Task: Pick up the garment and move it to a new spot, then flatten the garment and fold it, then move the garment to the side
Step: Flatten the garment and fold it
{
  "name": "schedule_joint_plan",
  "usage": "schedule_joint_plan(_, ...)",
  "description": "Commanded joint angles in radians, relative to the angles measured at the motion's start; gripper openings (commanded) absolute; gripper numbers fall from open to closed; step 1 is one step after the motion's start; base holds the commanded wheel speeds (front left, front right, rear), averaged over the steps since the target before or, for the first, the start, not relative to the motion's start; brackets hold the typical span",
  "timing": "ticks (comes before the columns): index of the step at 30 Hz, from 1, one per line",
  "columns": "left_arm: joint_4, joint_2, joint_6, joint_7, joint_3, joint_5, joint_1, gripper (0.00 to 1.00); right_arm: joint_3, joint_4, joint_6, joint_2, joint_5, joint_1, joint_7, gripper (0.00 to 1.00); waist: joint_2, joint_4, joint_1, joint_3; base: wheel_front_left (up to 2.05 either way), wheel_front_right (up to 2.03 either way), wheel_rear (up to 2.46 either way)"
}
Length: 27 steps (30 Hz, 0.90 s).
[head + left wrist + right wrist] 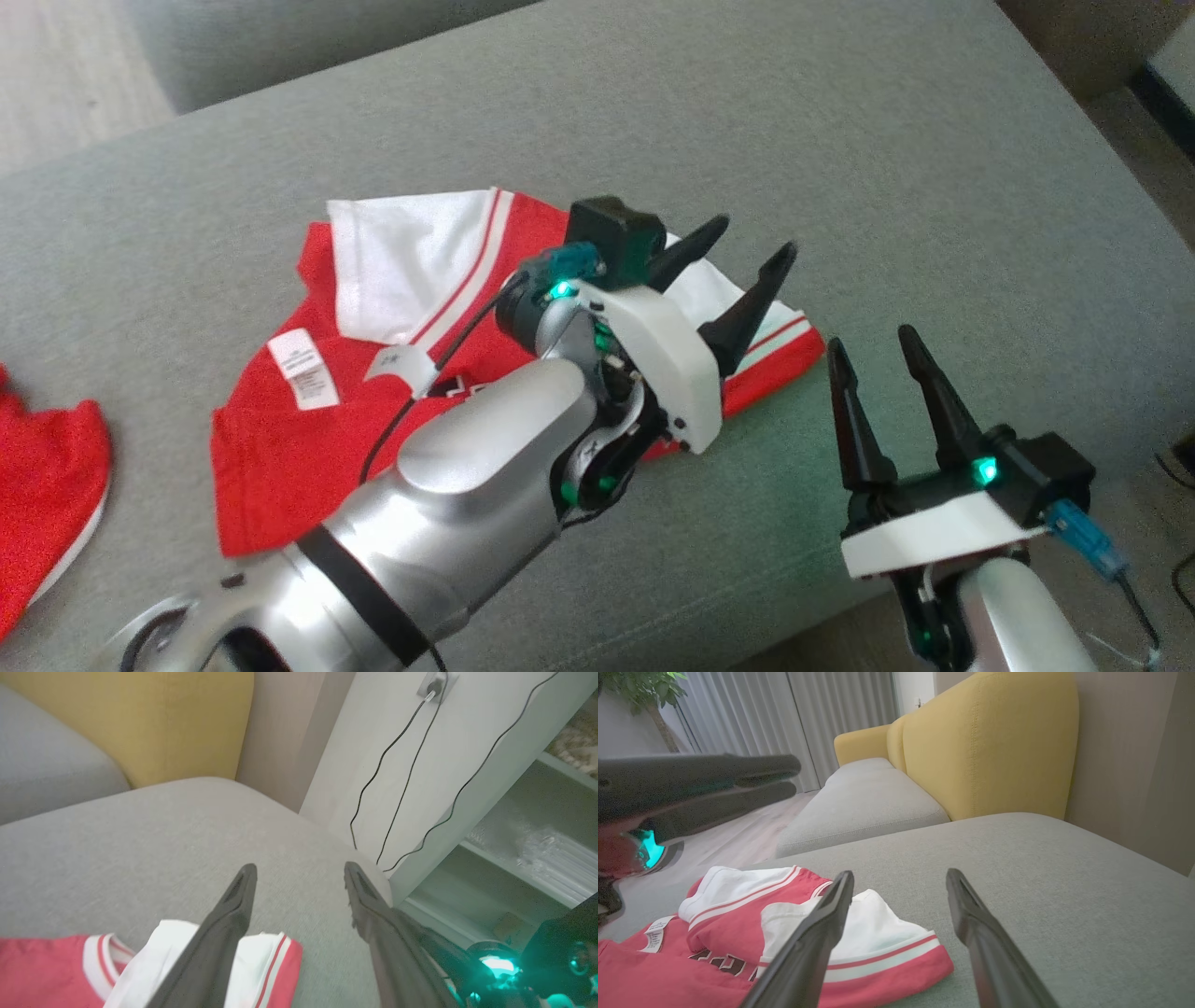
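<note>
Grey woven sofa seat [840, 140], flat, matte, fine-grained weave. Garment [280, 448] lies on it left of centre: red jersey knit, roughly folded, edges uneven, with white sleeve panels [878, 933] trimmed in narrow red and white stripes. A white rectangular care label [302, 370] faces up near the collar; dark lettering is partly covered by a fold and not readable. Left hand [757, 233] hovers over the garment's right end, its two long dark tapered fingers spread wide and holding nothing; in the left wrist view one finger crosses in front of the white sleeve, contact cannot be told. Right hand [869, 336] sits just off the garment's right edge near the seat's front, fingers likewise spread and empty, tips pointing up the head view. Both wrists have smooth white shells with green lights. A second red cloth [47, 467] with a pale edge lies at the far left, apart from the garment. Behind: a rounded mustard-yellow backrest [994, 742] with stitched seam, pleated grey curtains [784, 718], and thin black cables [397, 765] down a pale wall.
</note>
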Motion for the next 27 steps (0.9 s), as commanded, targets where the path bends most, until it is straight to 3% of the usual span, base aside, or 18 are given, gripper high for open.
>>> schedule_joint_plan(1, -0.006, 0.004, 0.012, 0.005, 0.019, 0.002, -0.018, 1.00, 0.014, -0.034, -0.001, -0.004, -0.011, 0.000, -0.011, 1.00, 0.0000, 0.025, 0.0000, -0.016, 0.00, 0.00, 0.00)
schedule_joint_plan(6, 0.123, 0.043, 0.058, 0.051, 0.013, -0.012, 0.023, 1.00, 0.016, -0.044, -0.001, -0.004, -0.021, -0.004, -0.011, 1.00, 0.0000, 0.046, 0.0000, 0.000, 0.00, 0.00, 0.00)
schedule_joint_plan(10, 0.216, 0.041, 0.067, 0.066, 0.021, -0.032, 0.034, 1.00, 0.027, -0.046, -0.001, -0.004, -0.022, -0.017, -0.011, 1.00, 0.0000, 0.043, 0.0000, 0.024, 0.00, 0.00, 0.00)
schedule_joint_plan(21, 0.302, 0.011, 0.002, 0.040, 0.031, -0.078, 0.019, 1.00, 0.021, -0.039, -0.001, -0.004, -0.028, -0.021, -0.011, 1.00, 0.0000, 0.029, 0.0000, 0.045, 0.00, 0.00, 0.00)
schedule_joint_plan(22, 0.313, 0.008, -0.008, 0.037, 0.027, -0.084, 0.018, 0.89, 0.023, -0.039, -0.001, -0.004, -0.027, -0.023, -0.011, 1.00, 0.0000, 0.026, 0.0000, 0.046, 0.00, 0.00, 0.00)
schedule_joint_plan(23, 0.313, 0.008, -0.008, 0.037, 0.027, -0.084, 0.018, 0.89, 0.023, -0.039, -0.001, -0.004, -0.027, -0.023, -0.011, 1.00, 0.0000, 0.026, 0.0000, 0.046, 0.00, 0.00, 0.00)
schedule_joint_plan(25, 0.323, 0.006, -0.015, 0.028, 0.021, -0.088, 0.016, 0.39, 0.024, -0.039, -0.001, -0.004, -0.025, -0.025, -0.011, 1.00, 0.0000, 0.024, 0.0000, 0.046, 0.00, 0.00, 0.00)
schedule_joint_plan(26, 0.326, 0.005, -0.029, 0.018, 0.012, -0.090, 0.016, 0.00, 0.022, -0.039, -0.001, -0.004, -0.024, -0.025, -0.011, 1.00, 0.0000, 0.024, 0.0000, 0.044, 0.00, 0.00, 0.00)
schedule_joint_plan(27, 0.326, 0.005, -0.029, 0.018, 0.012, -0.090, 0.016, 0.00, 0.022, -0.039, -0.001, -0.004, -0.024, -0.025, -0.011, 1.00, 0.0000, 0.024, 0.0000, 0.044, 0.00, 0.00, 0.00)
